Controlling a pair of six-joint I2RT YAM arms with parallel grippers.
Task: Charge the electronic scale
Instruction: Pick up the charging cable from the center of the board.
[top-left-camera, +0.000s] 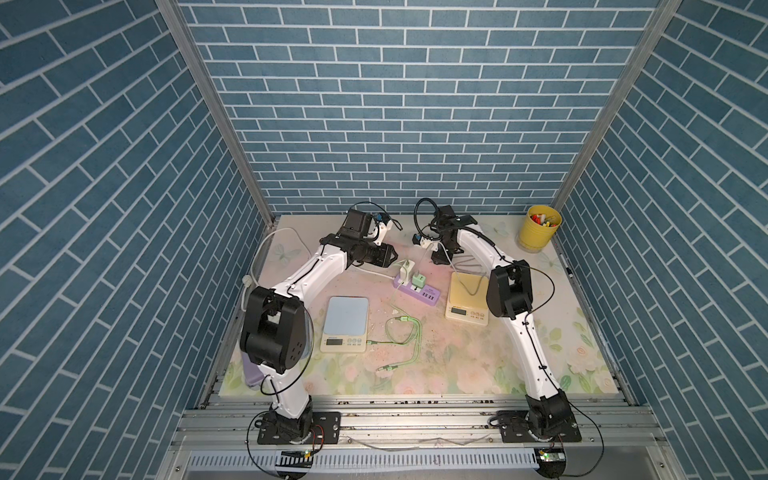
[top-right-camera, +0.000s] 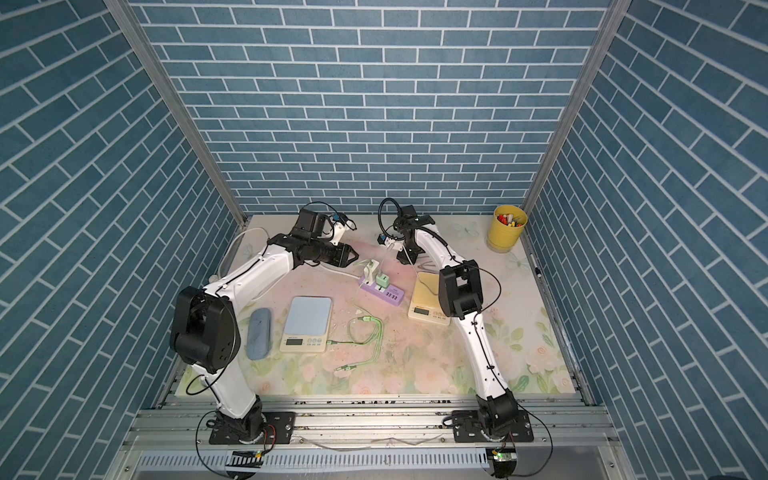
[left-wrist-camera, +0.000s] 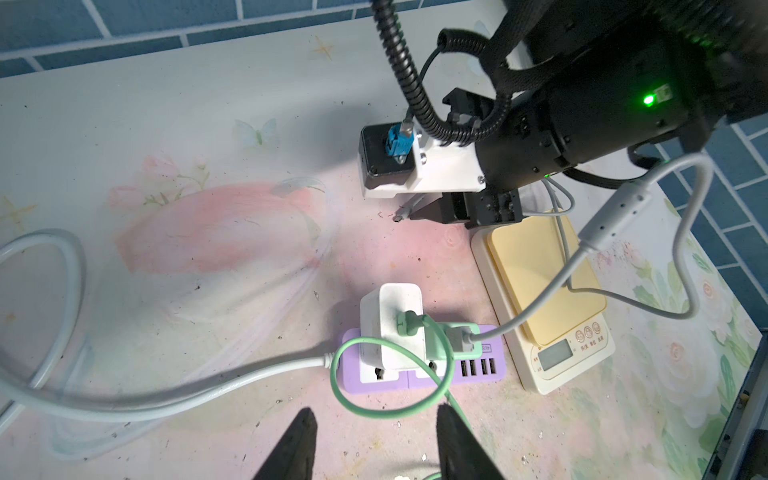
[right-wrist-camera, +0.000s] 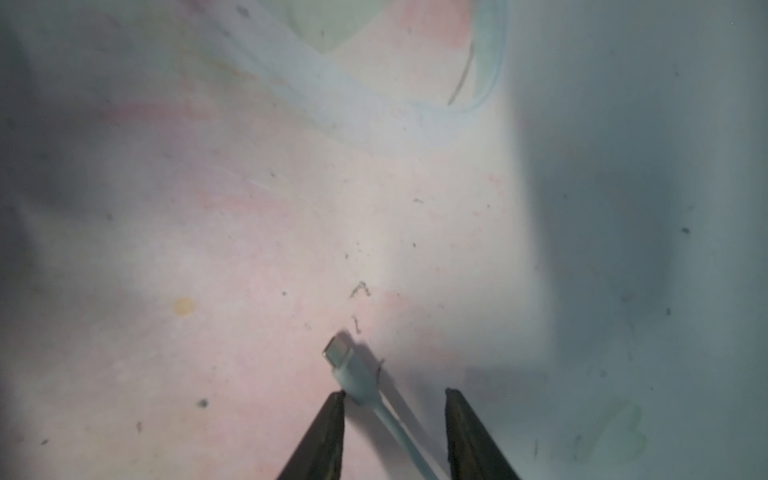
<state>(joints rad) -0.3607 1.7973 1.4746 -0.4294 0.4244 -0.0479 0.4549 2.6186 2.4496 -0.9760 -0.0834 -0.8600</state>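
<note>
Step in hand: pick up the loose end of the grey cable (left-wrist-camera: 615, 208). The right gripper (right-wrist-camera: 394, 393) is low over the mat (right-wrist-camera: 208, 208), at lower centre of the right wrist view. Its jaws are fairly narrow but apart, either side of the cable just behind the plug (right-wrist-camera: 338, 353). One finger looks about to touch it; no clamp yet.

The left gripper (left-wrist-camera: 376, 409), at bottom centre of the left wrist view, is half open with nothing between the jaws. It hovers near the strip (left-wrist-camera: 478, 372), and the green cable (left-wrist-camera: 334, 370) loops just beside it.

The yellow scale (top-left-camera: 467, 299) sits right of centre in both top views, just right of the strip, with the grey cable draped over its top. The blue scale (top-left-camera: 345, 318) is left of centre, with the green cable reaching its side. Going by the cable being picked, the yellow scale is likely the one to charge.

Next: pinch close behind the plug, lift, turn the plug to the scale's port, push in. The port shows in no view, so which side it is on is unknown. Risk: the plug swivels in a loose pinch.

Views:
- Both wrist views show the plug against the jaws; in the top views it is too small.
- The left wrist view shows the grey cable's other end plugged in at the strip.
- A pouch (top-right-camera: 258, 332) shows in a top view, left of the blue scale; neither wrist view has it.
</note>
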